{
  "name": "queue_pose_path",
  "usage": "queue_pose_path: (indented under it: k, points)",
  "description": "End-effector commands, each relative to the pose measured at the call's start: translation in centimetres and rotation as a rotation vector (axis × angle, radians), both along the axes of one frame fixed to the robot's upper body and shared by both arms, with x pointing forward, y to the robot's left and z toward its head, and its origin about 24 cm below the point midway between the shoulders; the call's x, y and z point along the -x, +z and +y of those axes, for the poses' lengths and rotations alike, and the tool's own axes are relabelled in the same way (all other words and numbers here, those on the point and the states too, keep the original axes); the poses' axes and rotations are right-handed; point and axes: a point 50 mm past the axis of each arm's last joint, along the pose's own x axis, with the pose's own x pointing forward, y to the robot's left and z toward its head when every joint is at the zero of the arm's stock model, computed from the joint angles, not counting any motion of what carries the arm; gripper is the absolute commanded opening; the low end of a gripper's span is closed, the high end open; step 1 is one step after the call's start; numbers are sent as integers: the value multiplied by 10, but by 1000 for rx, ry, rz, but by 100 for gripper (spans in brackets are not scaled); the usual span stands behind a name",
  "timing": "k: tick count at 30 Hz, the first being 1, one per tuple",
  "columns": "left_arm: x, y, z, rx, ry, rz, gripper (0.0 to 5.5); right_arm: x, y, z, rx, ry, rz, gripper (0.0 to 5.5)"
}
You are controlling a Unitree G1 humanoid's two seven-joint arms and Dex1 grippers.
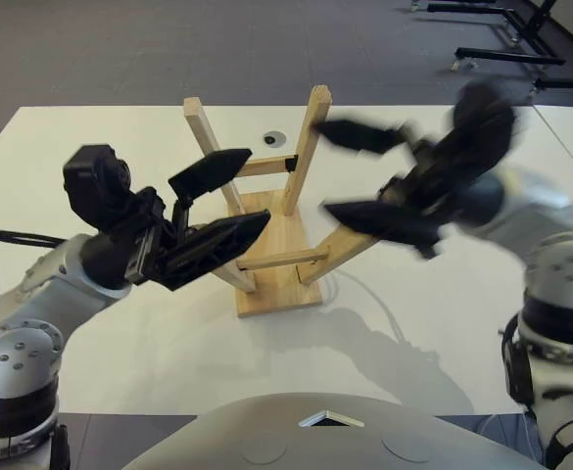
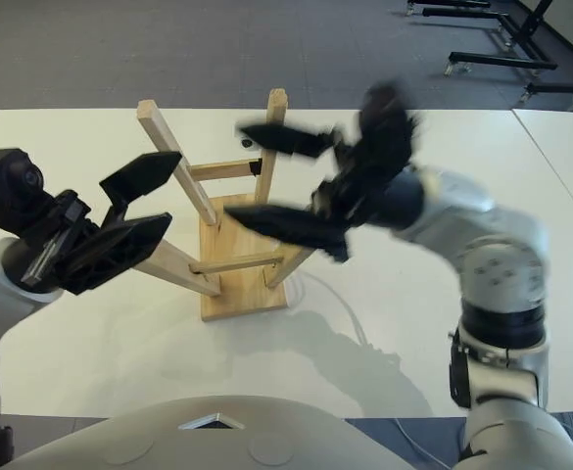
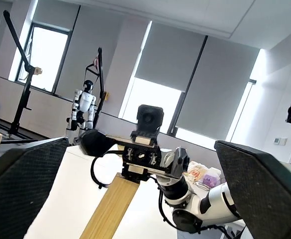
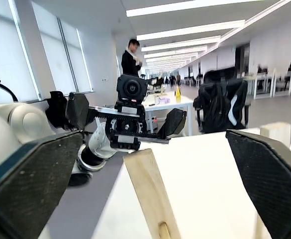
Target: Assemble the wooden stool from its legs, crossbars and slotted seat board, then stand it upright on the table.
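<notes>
Flanking stool (image 1: pixel 276 279): left gripper (image 1: pixel 255 188), right gripper (image 1: pixel 323 168)

Stool (image 1: pixel 278 240) upside-down on table (image 1: pixel 90 323), betw. L pincer (image 1: pixel 258 186) & R pincer (image 1: pixel 322 167).

Markings: no text, label, brand, number or sign can be read, neither on the pale wooden stool (image 1: pixel 276 284) nor on the white counter (image 1: pixel 423 323) that carries it.
</notes>
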Motion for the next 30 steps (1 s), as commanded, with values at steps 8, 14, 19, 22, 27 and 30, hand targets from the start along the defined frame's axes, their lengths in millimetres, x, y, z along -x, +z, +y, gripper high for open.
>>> queue_pose_path:
  k: [8,14,19,22,27,30]
  points:
    - [1,-64,-8,-117,41,207,540,-2,18,3,-186,-4,29,526]
    - [-6,-29,15,-112,170,35,540,-15,76,-48,-437,-178,-46,526]
    - [-10,-13,38,-152,262,-41,540,-23,61,-76,-270,-357,-75,526]
    - [-12,-22,73,-241,401,-3,540,1,31,-63,-20,-262,-56,526]
    - [-8,-29,88,-307,475,5,540,14,11,-62,128,-242,-29,526]
    - [-12,-32,78,-305,467,-8,540,9,-12,-61,204,-303,-3,526]
